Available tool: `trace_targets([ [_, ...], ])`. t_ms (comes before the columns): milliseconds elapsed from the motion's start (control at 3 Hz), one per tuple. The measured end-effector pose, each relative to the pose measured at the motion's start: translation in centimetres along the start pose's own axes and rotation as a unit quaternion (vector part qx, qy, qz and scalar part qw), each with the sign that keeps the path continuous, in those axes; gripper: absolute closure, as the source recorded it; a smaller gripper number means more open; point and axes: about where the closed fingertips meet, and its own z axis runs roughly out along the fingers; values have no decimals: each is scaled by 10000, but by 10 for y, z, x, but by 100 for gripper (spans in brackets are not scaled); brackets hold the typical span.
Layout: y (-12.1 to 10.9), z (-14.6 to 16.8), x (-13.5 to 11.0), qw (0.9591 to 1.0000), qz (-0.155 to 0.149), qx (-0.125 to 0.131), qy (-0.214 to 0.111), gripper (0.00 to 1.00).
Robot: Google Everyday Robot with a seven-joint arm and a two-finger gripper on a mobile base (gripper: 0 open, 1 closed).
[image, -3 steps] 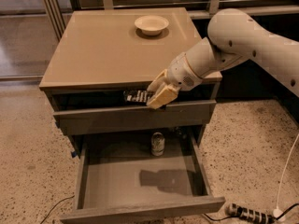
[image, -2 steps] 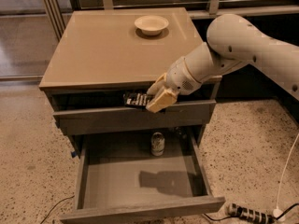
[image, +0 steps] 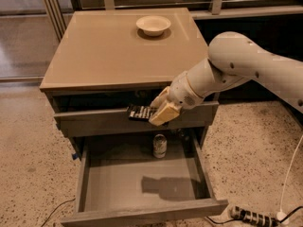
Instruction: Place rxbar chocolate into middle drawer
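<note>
My gripper (image: 152,112) is shut on the rxbar chocolate (image: 138,112), a small black bar with white lettering that sticks out to the left of the tan fingers (image: 163,113). It hangs in front of the upper grey drawer front (image: 94,122), just under the cabinet top. Below it the middle drawer (image: 137,186) is pulled far out, showing its flat grey floor. The arm's shadow falls on that floor.
A small upright can (image: 159,145) stands at the back of the open drawer. A cream bowl (image: 153,25) sits on the cabinet top (image: 109,51). A power strip (image: 253,216) and cables lie on the speckled floor to the right.
The gripper with the bar has come down a little, from level with the cabinet top's front edge to in front of the upper drawer front. Nothing else moved.
</note>
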Motion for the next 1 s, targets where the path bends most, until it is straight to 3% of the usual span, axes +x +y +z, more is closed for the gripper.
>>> trace_targets([
  [333,7,14,18,10000,79,-27,36,100],
  [667,29,50,57,9999,50,-116,-54,100],
  [1000,29,51,58,9999,51,-117,-54,100],
])
